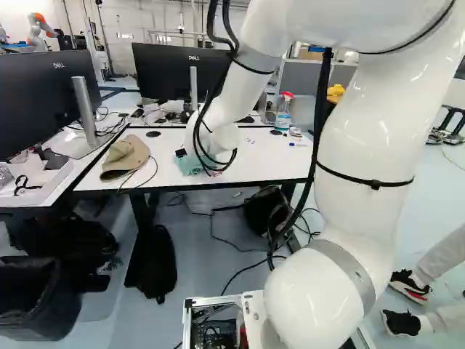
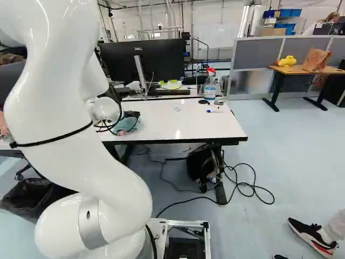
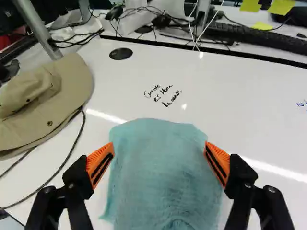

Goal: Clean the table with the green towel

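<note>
Green towel (image 3: 158,177) on glossy tabletop (image 3: 254,110)

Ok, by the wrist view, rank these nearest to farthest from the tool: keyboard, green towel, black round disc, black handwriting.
1. Green towel: under the tool, between its open fingers.
2. Black handwriting: on the table, ahead of the towel.
3. Black round disc: farther ahead, toward the hat's side.
4. Keyboard: farthest, beyond the table's far edge.

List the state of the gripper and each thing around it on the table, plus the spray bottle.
Gripper: open, over the towel
Green towel: laid out, wrinkled
White table: written on in black
Hat: lying on the table
Spray bottle: upright
</note>
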{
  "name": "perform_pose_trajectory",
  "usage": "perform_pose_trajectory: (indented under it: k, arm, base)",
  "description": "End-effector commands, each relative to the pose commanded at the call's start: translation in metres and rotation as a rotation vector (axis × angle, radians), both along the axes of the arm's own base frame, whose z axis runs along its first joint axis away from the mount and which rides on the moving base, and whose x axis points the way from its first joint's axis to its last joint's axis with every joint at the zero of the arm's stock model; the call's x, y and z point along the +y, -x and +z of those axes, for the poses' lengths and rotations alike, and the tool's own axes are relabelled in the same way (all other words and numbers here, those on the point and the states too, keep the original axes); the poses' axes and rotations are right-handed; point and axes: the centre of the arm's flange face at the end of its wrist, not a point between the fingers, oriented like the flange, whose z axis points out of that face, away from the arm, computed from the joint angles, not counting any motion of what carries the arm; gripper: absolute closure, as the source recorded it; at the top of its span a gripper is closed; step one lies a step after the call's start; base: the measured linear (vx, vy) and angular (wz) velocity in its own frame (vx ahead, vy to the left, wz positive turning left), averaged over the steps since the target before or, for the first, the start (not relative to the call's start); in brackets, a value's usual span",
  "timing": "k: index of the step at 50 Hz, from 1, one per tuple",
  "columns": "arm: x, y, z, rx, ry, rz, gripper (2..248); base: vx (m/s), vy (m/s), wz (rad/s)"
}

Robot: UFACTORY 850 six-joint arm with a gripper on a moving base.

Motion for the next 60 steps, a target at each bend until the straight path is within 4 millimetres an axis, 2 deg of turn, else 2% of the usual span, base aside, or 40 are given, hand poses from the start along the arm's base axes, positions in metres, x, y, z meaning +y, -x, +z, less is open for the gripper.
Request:
perform_pose_trajectory:
  k: [10, 22, 23, 27, 28, 32, 33, 37, 38, 43, 44, 48, 49, 60]
  arm:
    - [0.000, 0.003, -0.005, 0.071, 0.019, -0.007, 3]
    - [0.001, 0.003, -0.005, 0.073, 0.019, -0.006, 3]
    - [0.001, 0.003, -0.005, 0.073, 0.019, -0.006, 21]
    - [0.001, 0.003, -0.005, 0.073, 0.019, -0.006, 21]
    - [0.001, 0.003, -0.005, 0.073, 0.019, -0.006, 59]
    - [0.001, 0.003, -0.005, 0.073, 0.019, -0.006, 59]
    - [0.001, 0.003, -0.005, 0.073, 0.019, -0.006, 97]
    - [0.001, 0.003, -0.005, 0.073, 0.019, -0.006, 97]
    - [0.001, 0.003, -0.005, 0.073, 0.019, -0.006, 134]
    - [0.001, 0.003, -0.005, 0.073, 0.019, -0.006, 134]
    - [0.001, 0.003, -0.005, 0.073, 0.019, -0.006, 170]
    - [0.001, 0.003, -0.005, 0.072, 0.019, -0.006, 170]
    - [0.001, 0.003, -0.005, 0.072, 0.019, -0.006, 193]
    - [-0.003, -0.001, 0.005, 0.051, 0.009, -0.017, 197]
  base:
    - [0.000, 0.000, 0.000]
    - [0.000, 0.000, 0.000]
    - [0.000, 0.000, 0.000]
    - [0.000, 0.000, 0.000]
    - [0.000, 0.000, 0.000]
    - [0.000, 0.000, 0.000]
    - [0.000, 0.000, 0.000]
    - [0.000, 0.000, 0.000]
    - [0.000, 0.000, 0.000]
    - [0.000, 0.000, 0.000]
    - [0.000, 0.000, 0.000]
    - [0.000, 0.000, 0.000]
    - [0.000, 0.000, 0.000]
    - [0.000, 0.000, 0.000]
